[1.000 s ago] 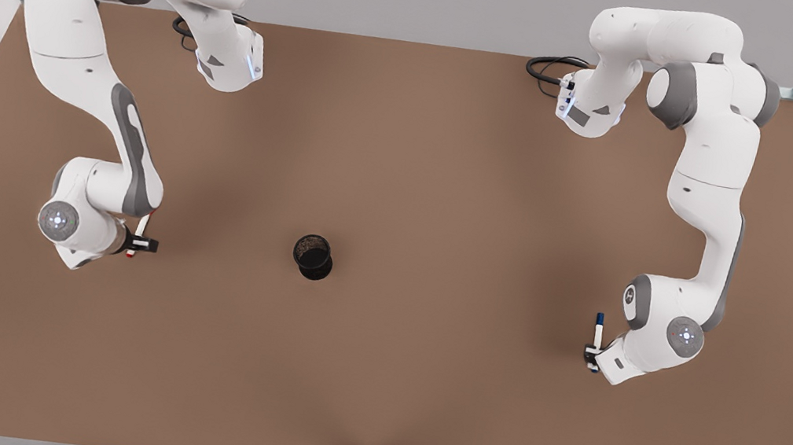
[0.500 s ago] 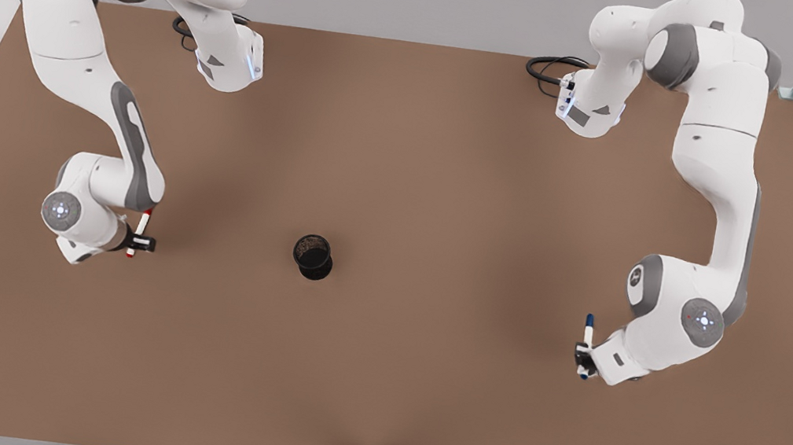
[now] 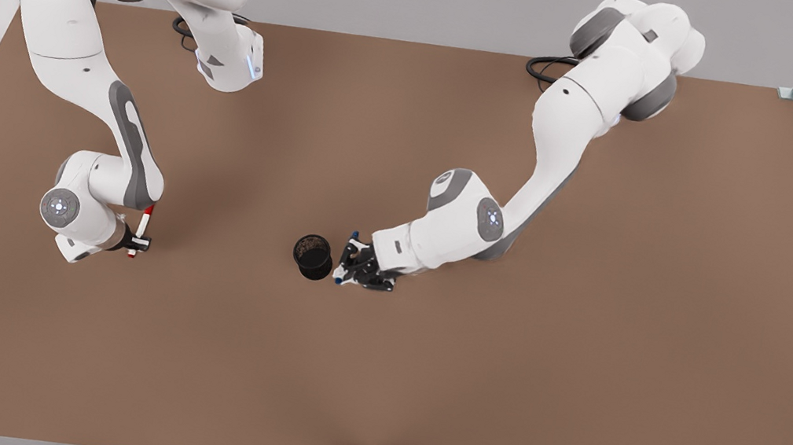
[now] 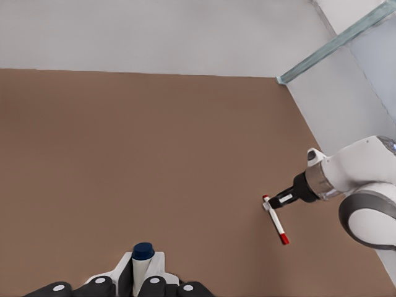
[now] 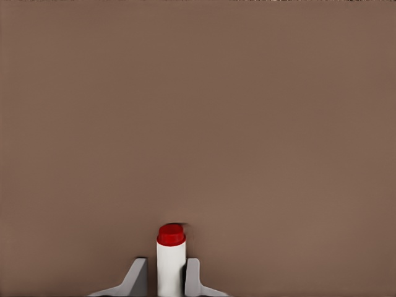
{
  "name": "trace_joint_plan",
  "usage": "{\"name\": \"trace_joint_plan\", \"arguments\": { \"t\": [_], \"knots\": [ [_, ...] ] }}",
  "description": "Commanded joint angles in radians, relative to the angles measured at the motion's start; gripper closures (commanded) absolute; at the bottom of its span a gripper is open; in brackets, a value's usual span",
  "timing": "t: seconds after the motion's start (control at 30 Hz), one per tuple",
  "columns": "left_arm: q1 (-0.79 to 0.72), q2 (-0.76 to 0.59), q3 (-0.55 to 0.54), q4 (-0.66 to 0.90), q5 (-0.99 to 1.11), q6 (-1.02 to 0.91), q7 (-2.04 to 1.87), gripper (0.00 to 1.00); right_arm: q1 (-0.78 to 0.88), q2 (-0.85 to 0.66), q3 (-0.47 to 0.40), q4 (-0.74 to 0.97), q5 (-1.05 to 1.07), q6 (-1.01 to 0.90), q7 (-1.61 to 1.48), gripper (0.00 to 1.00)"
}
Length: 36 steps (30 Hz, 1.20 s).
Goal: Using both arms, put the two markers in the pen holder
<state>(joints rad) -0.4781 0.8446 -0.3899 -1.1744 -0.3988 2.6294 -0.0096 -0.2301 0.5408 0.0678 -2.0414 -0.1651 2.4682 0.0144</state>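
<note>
The left pincer (image 3: pixel 346 266) hangs just beside the pen holder (image 3: pixel 312 256), on the front view's right of it, clenched on the blue marker (image 4: pixel 143 263), whose blue cap sticks out past the fingers (image 4: pixel 159 263). Whether the marker's tip touches the holder's rim is hard to tell. The right pincer (image 3: pixel 140 242) sits well apart toward the front view's left, above the brown counter (image 3: pixel 418 385), its fingers (image 5: pixel 137 275) closed tight on the red marker (image 5: pixel 171 257).

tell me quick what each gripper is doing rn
Left gripper: shut on the blue marker, beside the pen holder.
Right gripper: shut on the red marker.
</note>
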Motion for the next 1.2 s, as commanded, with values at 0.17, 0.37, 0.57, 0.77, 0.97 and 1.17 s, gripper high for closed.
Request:
{"name": "trace_joint_plan", "arguments": {
  "t": [0.17, 0.37, 0.57, 0.77, 0.97, 1.17],
  "knots": [
    [-0.209, 0.059, 0.178, 0.019, -0.014, 0.526, -0.148, 0.79, 0.000, 0.001, 0.000, 0.001, 0.001, 0.002, -0.011, 0.72],
    [-0.284, 0.088, 0.181, -0.030, -0.015, 0.639, -0.148, 0.79, 0.000, -0.024, 0.035, 0.095, 0.001, -0.132, -0.014, 0.74],
    [-0.362, 0.137, 0.302, -0.033, 0.005, 0.728, -0.145, 0.79, -0.002, -0.104, 0.142, 0.297, 0.022, -0.314, -0.007, 0.79],
    [-0.381, 0.145, 0.304, -0.064, 0.002, 0.779, -0.145, 0.79, 0.000, -0.104, 0.323, 0.510, 0.064, -0.379, 0.001, 0.79],
    [-0.386, 0.146, 0.313, -0.099, 0.003, 0.814, -0.136, 0.79, 0.009, -0.097, 0.394, 0.509, 0.072, -0.253, -0.001, 0.79],
    [-0.401, 0.148, 0.313, -0.129, 0.002, 0.848, -0.110, 0.00, 0.011, -0.101, 0.437, 0.506, 0.072, -0.227, 0.002, 0.79]
  ]
}}
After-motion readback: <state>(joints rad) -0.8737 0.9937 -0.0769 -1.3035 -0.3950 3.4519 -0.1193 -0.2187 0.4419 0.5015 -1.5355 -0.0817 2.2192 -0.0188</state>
